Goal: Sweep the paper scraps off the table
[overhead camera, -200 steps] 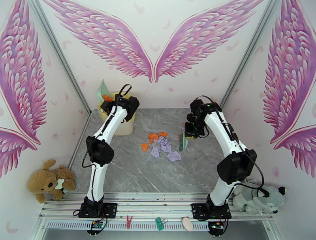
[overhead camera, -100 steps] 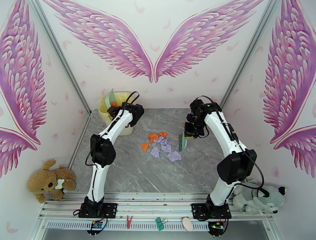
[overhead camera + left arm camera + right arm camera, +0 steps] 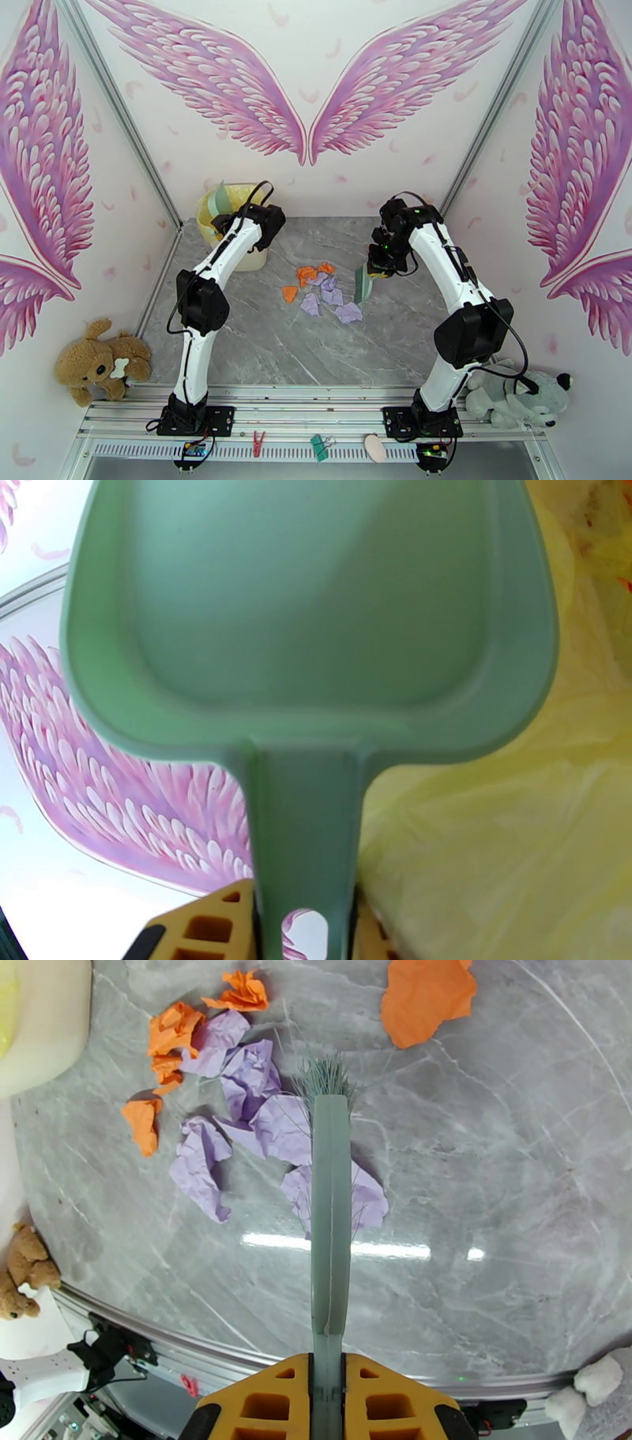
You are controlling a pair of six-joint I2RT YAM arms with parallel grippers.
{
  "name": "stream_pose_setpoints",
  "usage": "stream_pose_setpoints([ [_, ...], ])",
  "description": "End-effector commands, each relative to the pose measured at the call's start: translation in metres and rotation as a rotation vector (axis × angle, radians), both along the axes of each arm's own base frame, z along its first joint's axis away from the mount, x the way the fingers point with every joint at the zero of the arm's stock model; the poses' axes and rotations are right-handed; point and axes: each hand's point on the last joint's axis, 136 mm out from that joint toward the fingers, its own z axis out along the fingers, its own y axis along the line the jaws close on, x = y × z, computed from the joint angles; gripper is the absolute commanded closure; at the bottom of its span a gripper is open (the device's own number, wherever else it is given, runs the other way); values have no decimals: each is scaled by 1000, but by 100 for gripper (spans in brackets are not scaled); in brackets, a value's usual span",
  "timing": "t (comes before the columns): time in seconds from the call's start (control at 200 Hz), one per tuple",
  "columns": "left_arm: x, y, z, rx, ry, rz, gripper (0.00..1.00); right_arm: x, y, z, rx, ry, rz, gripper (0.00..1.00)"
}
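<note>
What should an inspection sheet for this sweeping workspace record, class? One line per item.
Surface: grey marble table, glossy, no spills seen.
Job's things: paper scraps, orange and lavender, heaped mid-table; brush bristles just right of the heap; dustpan raised over the yellow-lined bin.
Clutter: red clip and green clip on the front rail.
Grippers: left tool shut on the dustpan handle; right tool shut on the brush handle.
Cables: black cable looping at the left wrist, another along the right arm.
Surroundings: pink wing murals; brown plush dog; grey plush.
</note>
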Motion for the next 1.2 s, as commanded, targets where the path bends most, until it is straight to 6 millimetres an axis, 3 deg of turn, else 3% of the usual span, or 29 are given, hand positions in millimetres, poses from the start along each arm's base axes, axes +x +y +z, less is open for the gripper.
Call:
stream_pose_setpoints([
  [0.0,-11,0,39,-122,-141,11,100,3,5,-2,25,9,-4,100],
  [0.28,-5,-22,78,-467,-369,-81,100,5,5,5,28,-25,-6,100],
  [0.41,-9,-56,94,-742,-424,-225,100,12,14,12,82,-57,-4,100],
  [0.57,-31,-97,103,-873,-430,-413,100,25,21,23,114,-101,2,100],
  [0.755,-60,-136,79,-1071,-311,-504,100,41,31,32,176,-124,-27,100],
  [0.92,-91,-160,40,-1195,-166,-536,100,53,61,35,295,-97,-58,100],
  [1.195,-136,-146,-1,-1367,-122,-434,100,92,150,41,520,-63,-76,100],
])
